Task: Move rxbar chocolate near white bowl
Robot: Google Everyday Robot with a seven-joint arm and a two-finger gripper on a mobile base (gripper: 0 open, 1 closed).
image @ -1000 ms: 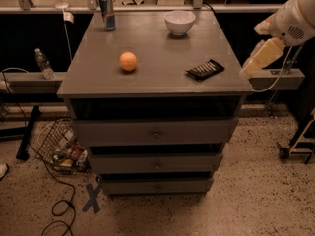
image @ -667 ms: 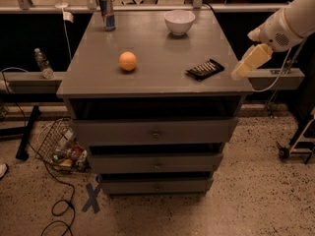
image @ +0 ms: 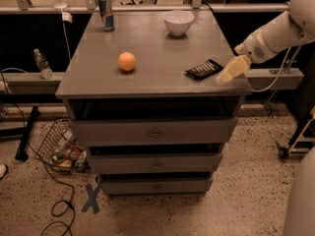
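The rxbar chocolate lay ungrasped on the tabletop, well apart from the white bowl. My tool hovered just beside it; clenched or released, I couldn't tell.

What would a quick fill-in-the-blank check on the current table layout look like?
1. The gripper hovers by the right edge of the tabletop in the camera view, right beside the ____.
2. The ball lying left of it is coloured ____.
3. At the back, the white bowl stands to the ____ of the can.
4. The cabinet has ____ drawers.

Missing words: rxbar chocolate; orange; right; three.
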